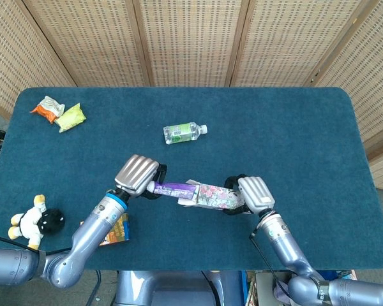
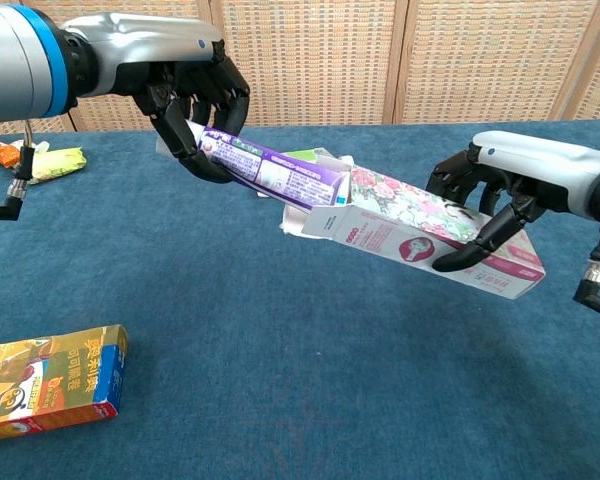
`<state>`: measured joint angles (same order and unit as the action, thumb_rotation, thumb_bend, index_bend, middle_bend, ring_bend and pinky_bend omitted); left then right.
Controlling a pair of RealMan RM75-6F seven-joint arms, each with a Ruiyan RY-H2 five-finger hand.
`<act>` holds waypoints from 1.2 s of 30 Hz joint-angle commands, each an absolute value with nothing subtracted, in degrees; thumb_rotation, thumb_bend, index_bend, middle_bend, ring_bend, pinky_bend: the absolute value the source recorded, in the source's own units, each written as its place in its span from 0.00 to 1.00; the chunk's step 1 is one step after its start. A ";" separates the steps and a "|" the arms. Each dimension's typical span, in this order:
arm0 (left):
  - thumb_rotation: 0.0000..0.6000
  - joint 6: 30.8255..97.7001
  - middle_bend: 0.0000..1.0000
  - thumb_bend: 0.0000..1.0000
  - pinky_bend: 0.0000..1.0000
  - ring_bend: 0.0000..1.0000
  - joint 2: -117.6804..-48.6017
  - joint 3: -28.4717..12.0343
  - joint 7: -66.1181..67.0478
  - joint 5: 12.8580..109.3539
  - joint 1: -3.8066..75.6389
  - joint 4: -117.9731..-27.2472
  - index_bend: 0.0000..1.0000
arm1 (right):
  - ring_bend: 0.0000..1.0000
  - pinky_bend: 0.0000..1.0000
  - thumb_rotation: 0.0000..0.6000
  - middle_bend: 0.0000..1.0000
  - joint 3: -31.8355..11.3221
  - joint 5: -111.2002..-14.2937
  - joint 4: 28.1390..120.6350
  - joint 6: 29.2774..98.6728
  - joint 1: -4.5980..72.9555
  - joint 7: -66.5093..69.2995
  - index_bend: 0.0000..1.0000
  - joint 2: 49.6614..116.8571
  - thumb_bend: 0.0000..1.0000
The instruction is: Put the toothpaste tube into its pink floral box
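My left hand (image 1: 138,176) (image 2: 192,82) grips the purple toothpaste tube (image 1: 173,188) (image 2: 268,170) by its rear end, above the table. The tube's front end sits inside the open flapped mouth of the pink floral box (image 1: 215,195) (image 2: 427,236). My right hand (image 1: 251,194) (image 2: 500,186) holds that box near its far end, tilted, with the open end pointing left toward the tube. Both are lifted off the blue table (image 1: 293,127).
A small green bottle (image 1: 184,132) lies behind the hands. Snack packets (image 1: 62,113) (image 2: 42,160) sit at the far left corner. A yellow-orange carton (image 2: 48,383) (image 1: 112,230) lies near the front left, and a plush toy (image 1: 32,220) lies at the left edge.
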<state>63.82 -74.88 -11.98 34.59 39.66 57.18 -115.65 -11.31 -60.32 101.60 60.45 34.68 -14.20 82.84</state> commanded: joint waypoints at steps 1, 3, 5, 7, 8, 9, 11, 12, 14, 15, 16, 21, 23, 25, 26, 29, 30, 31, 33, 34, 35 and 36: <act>1.00 64.05 0.65 0.23 0.55 0.58 -75.76 -11.70 34.08 40.61 57.05 -115.23 0.76 | 0.37 0.48 1.00 0.48 -11.43 -60.15 102.04 60.30 34.70 -13.74 0.56 82.74 0.00; 1.00 64.09 0.65 0.23 0.55 0.58 -76.51 -11.49 33.95 41.07 57.09 -114.84 0.76 | 0.37 0.48 1.00 0.48 -11.53 -60.13 102.43 60.11 34.77 -13.30 0.56 82.59 0.00; 1.00 64.11 0.65 0.23 0.55 0.58 -77.10 -11.40 33.73 41.42 57.08 -114.56 0.76 | 0.37 0.48 1.00 0.48 -11.53 -60.23 102.66 59.99 34.81 -12.99 0.56 82.48 0.00; 1.00 64.18 0.65 0.23 0.55 0.58 -77.65 -11.38 33.49 41.67 57.08 -114.29 0.76 | 0.37 0.48 1.00 0.48 -11.46 -60.46 102.75 59.88 34.84 -12.70 0.56 82.40 0.00; 1.00 64.18 0.65 0.23 0.55 0.58 -77.87 -11.36 33.44 41.73 57.09 -114.17 0.76 | 0.37 0.48 1.00 0.48 -11.39 -60.67 102.75 59.86 34.85 -12.59 0.56 82.39 0.00; 1.00 64.22 0.65 0.23 0.55 0.58 -78.05 -11.30 33.52 41.82 57.12 -114.06 0.76 | 0.37 0.48 1.00 0.48 -11.32 -60.91 102.77 59.86 34.84 -12.43 0.56 82.38 0.00; 1.00 64.41 0.64 0.23 0.55 0.58 -78.46 -11.15 33.82 42.20 57.21 -113.79 0.76 | 0.37 0.48 1.00 0.48 -11.27 -61.32 102.82 59.90 34.79 -11.94 0.56 82.39 0.00; 1.00 64.63 0.63 0.23 0.54 0.57 -78.75 -11.09 33.96 42.53 57.22 -113.64 0.76 | 0.37 0.48 1.00 0.48 -11.28 -61.52 102.79 59.96 34.75 -11.62 0.56 82.42 0.00; 1.00 64.98 0.62 0.23 0.53 0.55 -79.14 -10.97 34.31 43.29 57.26 -113.38 0.76 | 0.37 0.48 1.00 0.49 -11.45 -61.54 102.86 59.95 34.68 -10.82 0.57 82.49 0.00; 1.00 65.25 0.60 0.23 0.52 0.54 -79.32 -10.88 34.55 43.85 57.27 -113.19 0.76 | 0.37 0.48 1.00 0.49 -11.55 -61.56 102.91 59.97 34.64 -10.41 0.57 82.51 0.00; 1.00 65.46 0.59 0.23 0.51 0.53 -79.49 -10.84 34.69 44.29 57.27 -113.02 0.76 | 0.37 0.48 1.00 0.49 -11.63 -61.56 102.93 60.00 34.60 -10.13 0.57 82.55 0.00; 1.00 67.14 0.57 0.23 0.49 0.51 -81.10 -10.74 35.59 48.18 57.33 -111.42 0.76 | 0.37 0.48 1.00 0.49 -12.47 -60.92 103.59 60.08 34.20 -7.51 0.57 82.58 0.00; 1.00 67.67 0.56 0.23 0.48 0.50 -81.88 -10.87 35.94 49.90 57.45 -110.54 0.76 | 0.37 0.48 1.00 0.49 -12.78 -60.63 104.02 59.86 33.97 -6.01 0.57 82.42 0.00; 1.00 67.79 0.56 0.23 0.48 0.50 -82.34 -11.11 36.15 50.75 57.67 -110.15 0.76 | 0.37 0.48 1.00 0.49 -13.15 -60.36 104.38 59.78 33.78 -4.72 0.57 82.43 0.00; 1.00 67.74 0.56 0.23 0.48 0.49 -82.71 -11.35 36.41 51.15 57.94 -110.00 0.76 | 0.37 0.48 1.00 0.49 -13.51 -59.94 104.86 59.55 33.56 -3.22 0.57 82.43 0.00; 1.00 68.07 0.55 0.23 0.47 0.49 -83.42 -11.67 38.12 51.91 58.63 -109.31 0.76 | 0.37 0.48 1.00 0.49 -14.31 -59.42 105.63 58.79 33.24 -0.13 0.57 82.14 0.00; 1.00 68.19 0.55 0.23 0.46 0.48 -83.57 -11.78 38.69 52.21 58.86 -109.14 0.76 | 0.37 0.48 1.00 0.49 -14.52 -59.35 105.88 58.59 33.15 0.73 0.57 82.06 0.00; 1.00 68.41 0.54 0.23 0.46 0.48 -83.78 -12.05 39.56 52.59 59.23 -108.98 0.76 | 0.37 0.48 1.00 0.49 -14.88 -59.26 106.31 58.30 33.00 2.09 0.57 81.90 0.00; 1.00 68.81 0.52 0.23 0.44 0.45 -84.07 -12.75 40.86 52.76 59.81 -109.14 0.76 | 0.37 0.48 1.00 0.49 -15.41 -59.36 107.08 57.70 32.74 4.46 0.57 81.48 0.00; 1.00 68.96 0.50 0.23 0.43 0.44 -84.15 -13.14 41.39 52.70 60.07 -109.37 0.75 | 0.37 0.48 1.00 0.49 -15.64 -59.46 107.39 57.45 32.62 5.53 0.57 81.26 0.00; 1.00 69.08 0.48 0.23 0.42 0.42 -84.20 -13.38 41.78 52.70 60.24 -109.49 0.75 | 0.37 0.48 1.00 0.49 -15.80 -59.55 107.54 57.34 32.53 6.20 0.57 81.13 0.00; 1.00 69.26 0.45 0.23 0.40 0.39 -84.21 -13.67 42.40 52.94 60.53 -109.61 0.71 | 0.37 0.48 1.00 0.49 -16.10 -59.54 107.84 57.30 32.38 7.17 0.57 81.05 0.00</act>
<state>68.94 -84.05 -13.21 41.74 52.67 60.09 -109.41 -15.38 -59.53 107.03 57.81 32.78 5.50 81.48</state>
